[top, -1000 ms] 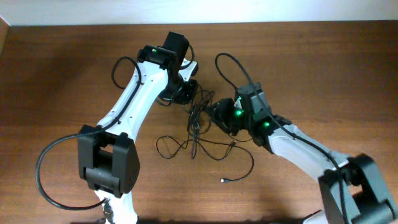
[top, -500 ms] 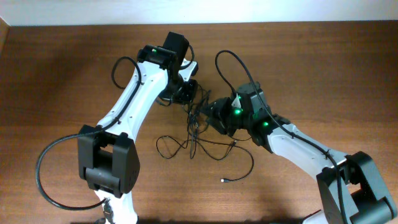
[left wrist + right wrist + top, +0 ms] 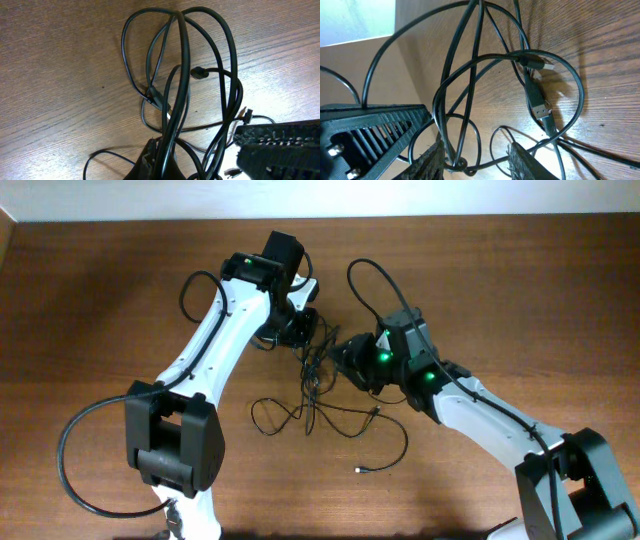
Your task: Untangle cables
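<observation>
Little is untangled yet: the cables [image 3: 318, 388] lie knotted mid-way across the bench [image 3: 100, 300], left tool [image 3: 303, 330] clenched on their strands, right tool [image 3: 343, 365] released around a loop.

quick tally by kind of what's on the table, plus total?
Robot arms: 2 (left arm, right arm)
Black cable tangle: 1 (number of separate cords cannot be told)
Wooden table: 1
Total: 4

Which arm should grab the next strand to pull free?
Right, probably: the right arm has jaws open astride the cables; the left arm has jaws shut on them, anchoring the bundle.
</observation>
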Motion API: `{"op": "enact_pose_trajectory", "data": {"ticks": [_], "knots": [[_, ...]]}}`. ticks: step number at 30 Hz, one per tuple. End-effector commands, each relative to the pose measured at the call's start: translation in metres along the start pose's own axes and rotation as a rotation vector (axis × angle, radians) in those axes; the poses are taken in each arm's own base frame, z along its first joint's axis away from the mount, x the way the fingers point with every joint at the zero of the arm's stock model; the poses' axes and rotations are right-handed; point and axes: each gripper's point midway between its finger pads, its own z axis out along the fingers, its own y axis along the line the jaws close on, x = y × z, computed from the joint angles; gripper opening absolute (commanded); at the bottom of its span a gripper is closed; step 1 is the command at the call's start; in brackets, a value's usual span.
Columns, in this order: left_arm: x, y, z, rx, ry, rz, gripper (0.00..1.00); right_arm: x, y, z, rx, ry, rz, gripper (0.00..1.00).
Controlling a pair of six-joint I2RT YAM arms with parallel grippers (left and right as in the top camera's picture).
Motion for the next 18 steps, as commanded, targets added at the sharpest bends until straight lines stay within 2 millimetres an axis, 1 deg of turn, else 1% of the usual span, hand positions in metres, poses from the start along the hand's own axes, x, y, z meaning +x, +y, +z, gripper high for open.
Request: {"op": "enact_pose_trajectory", "data": {"ticks": [1, 4, 6, 8, 9, 10, 12, 14, 18], "knots": [[-0.006, -0.006, -0.014, 0.015, -0.043, 0.005, 0.00, 0.000, 0.014, 0.000, -0.007, -0.064, -0.055, 0.42], [-0.006, -0.006, -0.014, 0.015, -0.044, 0.005, 0.00, 0.005, 0.012, 0.006, 0.008, -0.070, -0.066, 0.42], [-0.006, -0.006, -0.014, 0.015, -0.043, 0.005, 0.00, 0.005, 0.016, 0.006, -0.010, -0.069, -0.075, 0.42], [-0.006, -0.006, -0.014, 0.015, -0.043, 0.005, 0.00, 0.006, 0.027, 0.005, -0.057, -0.053, -0.091, 0.42], [-0.006, -0.006, -0.014, 0.015, -0.044, 0.005, 0.00, 0.008, 0.036, 0.004, -0.092, -0.046, -0.107, 0.42], [-0.007, -0.006, -0.014, 0.015, -0.045, 0.005, 0.00, 0.007, 0.039, 0.004, -0.101, -0.050, -0.112, 0.42], [-0.007, -0.006, -0.014, 0.015, -0.045, 0.005, 0.00, 0.004, 0.033, 0.004, -0.073, -0.066, -0.100, 0.42], [-0.007, -0.006, -0.014, 0.015, -0.045, 0.005, 0.00, 0.000, 0.018, 0.005, -0.011, -0.091, -0.082, 0.42], [-0.007, -0.006, -0.014, 0.015, -0.045, 0.005, 0.00, 0.006, 0.002, 0.016, 0.037, -0.068, -0.105, 0.42]]}}
